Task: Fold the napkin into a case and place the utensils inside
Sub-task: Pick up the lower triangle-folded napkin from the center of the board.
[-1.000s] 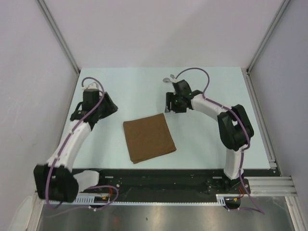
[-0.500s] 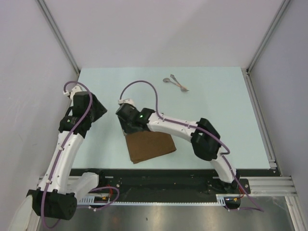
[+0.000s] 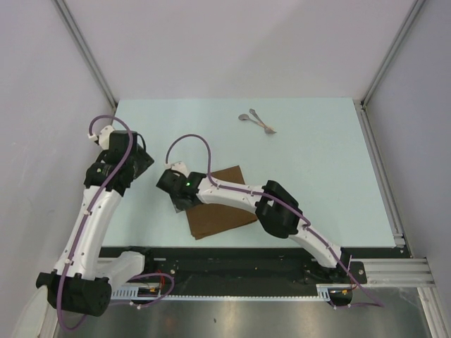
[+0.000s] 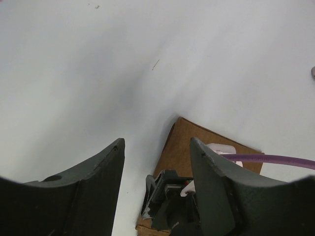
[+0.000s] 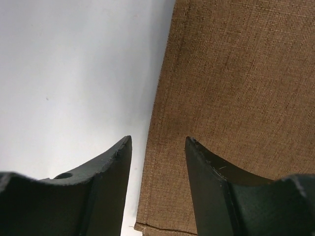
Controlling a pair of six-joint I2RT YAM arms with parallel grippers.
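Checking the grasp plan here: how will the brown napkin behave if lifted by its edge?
The napkin is probably floppy: thin woven cloth lying flat, so it should drape from the right pincer rather than hold shape. Its coarse weave and stitched hem should grip well. Pushed, it may bunch on the smooth table.

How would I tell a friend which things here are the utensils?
Look at the far side of the pale table, right of centre. Two small utensils lie close together there, well away from the brown napkin. They are the only thin, silvery metal things on it.
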